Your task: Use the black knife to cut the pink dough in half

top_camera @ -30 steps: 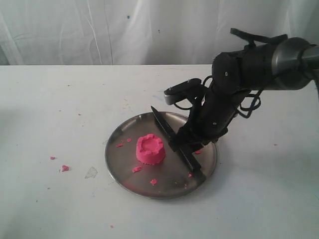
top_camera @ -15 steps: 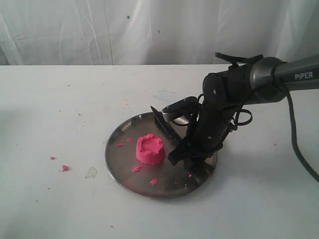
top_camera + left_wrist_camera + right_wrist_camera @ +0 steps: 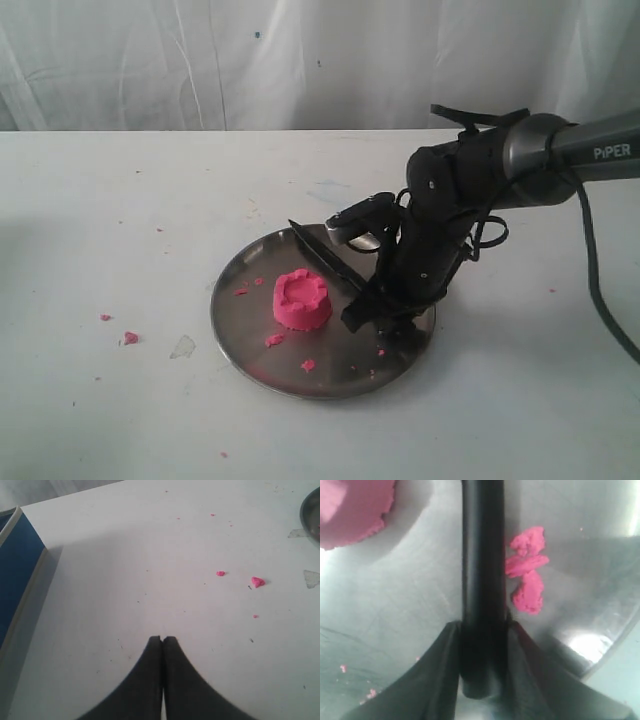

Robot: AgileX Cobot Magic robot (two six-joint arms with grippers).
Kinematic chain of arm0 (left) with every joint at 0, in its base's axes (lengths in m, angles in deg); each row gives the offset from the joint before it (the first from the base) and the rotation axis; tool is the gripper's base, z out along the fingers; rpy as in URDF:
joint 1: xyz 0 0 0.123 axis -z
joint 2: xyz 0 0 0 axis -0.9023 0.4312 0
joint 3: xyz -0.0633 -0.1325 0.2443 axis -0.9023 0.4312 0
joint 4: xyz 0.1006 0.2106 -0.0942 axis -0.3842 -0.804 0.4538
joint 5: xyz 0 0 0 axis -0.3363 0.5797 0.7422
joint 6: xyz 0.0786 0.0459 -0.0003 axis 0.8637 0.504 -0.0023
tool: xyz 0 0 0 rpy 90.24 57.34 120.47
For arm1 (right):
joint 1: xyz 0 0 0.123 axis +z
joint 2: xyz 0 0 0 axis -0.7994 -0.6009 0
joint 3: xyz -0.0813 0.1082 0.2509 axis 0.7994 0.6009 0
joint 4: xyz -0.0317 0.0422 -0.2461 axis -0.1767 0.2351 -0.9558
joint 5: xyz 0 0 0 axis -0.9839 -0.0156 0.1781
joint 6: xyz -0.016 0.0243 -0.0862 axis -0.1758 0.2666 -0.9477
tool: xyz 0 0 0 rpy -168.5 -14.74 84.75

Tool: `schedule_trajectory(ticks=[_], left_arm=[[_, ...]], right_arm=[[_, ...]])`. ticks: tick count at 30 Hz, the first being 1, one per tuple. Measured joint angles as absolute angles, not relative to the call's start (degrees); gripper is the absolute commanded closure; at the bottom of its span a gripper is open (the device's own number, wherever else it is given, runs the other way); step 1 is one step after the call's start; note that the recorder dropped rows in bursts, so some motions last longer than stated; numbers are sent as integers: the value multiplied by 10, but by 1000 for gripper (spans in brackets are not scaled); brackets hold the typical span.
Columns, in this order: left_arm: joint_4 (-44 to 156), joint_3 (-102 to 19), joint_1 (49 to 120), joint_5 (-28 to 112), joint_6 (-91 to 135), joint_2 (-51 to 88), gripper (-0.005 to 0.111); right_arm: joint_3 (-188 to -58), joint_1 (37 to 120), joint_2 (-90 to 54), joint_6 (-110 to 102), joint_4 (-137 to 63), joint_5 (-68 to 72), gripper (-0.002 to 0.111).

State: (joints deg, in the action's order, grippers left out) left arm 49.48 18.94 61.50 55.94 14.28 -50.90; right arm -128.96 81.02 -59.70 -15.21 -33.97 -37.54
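The pink dough (image 3: 301, 299), a round lump with a notched rim, sits whole on the steel plate (image 3: 250, 345), left of centre; its edge shows in the right wrist view (image 3: 350, 515). The black knife (image 3: 325, 254) lies slanted across the plate's right half, point toward the far rim. My right gripper (image 3: 372, 312) is shut on the knife's handle (image 3: 482, 645), low over the plate. My left gripper (image 3: 163, 639) is shut and empty over bare table, out of the exterior view.
Small pink crumbs lie on the plate (image 3: 274, 340) and beside the knife (image 3: 527, 570). More crumbs dot the white table left of the plate (image 3: 130, 338), also seen from the left wrist (image 3: 257, 581). A blue panel (image 3: 15, 575) borders the table.
The right gripper has come down onto the knife handle and gripped it. The blade has swung a little toward the far left rim and now lies lower.
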Motion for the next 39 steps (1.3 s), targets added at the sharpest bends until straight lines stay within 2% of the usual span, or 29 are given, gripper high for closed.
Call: schedule_trajectory(ticks=[8,15,19,23,30,39], left_arm=[[495,189,615,559,143,-509,107],[495,189,615,559,143,-509,107],[495,189,615,559,143,-509,107],[495,189,615,559,143,-509,107],[495,189,615,559,143,-509,107],[495,189,615,559,143,-509,107]], right_arm=[[-1290,810,-484,-112,-451,-393,108],[-1290,810,-376,-108,-479,-520,108],[-1263,810,-349,-108,-461,-547,108],[-1210,810,-352,-108,-450,-533,108],[-1144,810,-369,-65,-410,-428,108],[-1098,810,-372,-84,-331,-419,108]])
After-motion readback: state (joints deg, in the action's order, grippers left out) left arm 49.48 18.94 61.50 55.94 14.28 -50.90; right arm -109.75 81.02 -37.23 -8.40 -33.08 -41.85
